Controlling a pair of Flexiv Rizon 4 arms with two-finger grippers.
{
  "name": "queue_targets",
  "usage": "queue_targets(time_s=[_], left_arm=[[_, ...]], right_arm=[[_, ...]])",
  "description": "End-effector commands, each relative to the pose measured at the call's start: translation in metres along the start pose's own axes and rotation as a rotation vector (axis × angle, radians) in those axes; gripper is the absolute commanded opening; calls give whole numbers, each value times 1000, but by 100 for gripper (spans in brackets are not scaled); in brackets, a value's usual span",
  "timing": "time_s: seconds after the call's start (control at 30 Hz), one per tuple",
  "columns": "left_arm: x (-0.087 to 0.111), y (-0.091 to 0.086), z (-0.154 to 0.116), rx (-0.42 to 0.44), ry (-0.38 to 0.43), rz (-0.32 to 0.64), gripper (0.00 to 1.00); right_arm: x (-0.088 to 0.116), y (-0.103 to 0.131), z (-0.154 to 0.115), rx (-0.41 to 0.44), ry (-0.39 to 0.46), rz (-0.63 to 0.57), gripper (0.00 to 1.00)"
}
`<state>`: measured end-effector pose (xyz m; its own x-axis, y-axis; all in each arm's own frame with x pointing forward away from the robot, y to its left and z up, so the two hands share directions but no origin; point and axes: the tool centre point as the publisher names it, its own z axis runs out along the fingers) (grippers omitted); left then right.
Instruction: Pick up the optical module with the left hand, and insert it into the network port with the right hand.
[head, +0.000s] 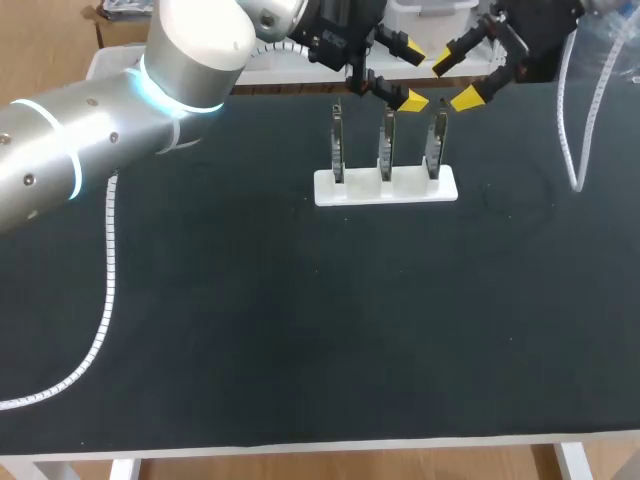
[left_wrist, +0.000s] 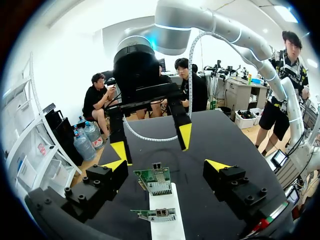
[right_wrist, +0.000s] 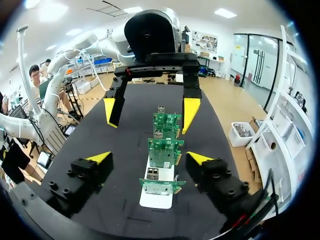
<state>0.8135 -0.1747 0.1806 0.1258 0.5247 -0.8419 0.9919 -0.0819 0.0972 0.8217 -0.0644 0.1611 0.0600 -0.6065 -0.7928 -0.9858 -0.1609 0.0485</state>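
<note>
A white holder (head: 385, 187) stands at the back middle of the black table with three upright green circuit boards (head: 386, 146) in it. Each board carries a metal network port (left_wrist: 159, 186). I cannot make out a separate optical module in any view. My left gripper (head: 412, 76) hangs open just above and behind the boards. My right gripper (head: 456, 80) faces it from the right, open, fingers empty. In the left wrist view the left gripper (left_wrist: 166, 165) reaches past the nearest board. In the right wrist view the right gripper (right_wrist: 150, 157) straddles the row of boards (right_wrist: 164, 150) without touching.
A white segmented cable guide (head: 105, 280) trails over the table's left side from my left arm. Another (head: 575, 130) hangs down at the right rear. My left arm's thick silver forearm (head: 90, 150) crosses the back left of the table.
</note>
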Motion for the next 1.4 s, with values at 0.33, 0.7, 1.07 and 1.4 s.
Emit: queue_targets(time_s=[0.33,0.7,1.07,1.4], left_arm=[[-1,0,0,1,4,-1,100],[-1,0,0,1,4,-1,100],[-1,0,0,1,4,-1,100],[-1,0,0,1,4,-1,100]], right_arm=[[0,-7,-2,-58,-2,1,0],[0,-7,-2,-58,-2,1,0],[4,-7,2,-67,-2,17,0],[8,-7,5,-76,-7,25,0]])
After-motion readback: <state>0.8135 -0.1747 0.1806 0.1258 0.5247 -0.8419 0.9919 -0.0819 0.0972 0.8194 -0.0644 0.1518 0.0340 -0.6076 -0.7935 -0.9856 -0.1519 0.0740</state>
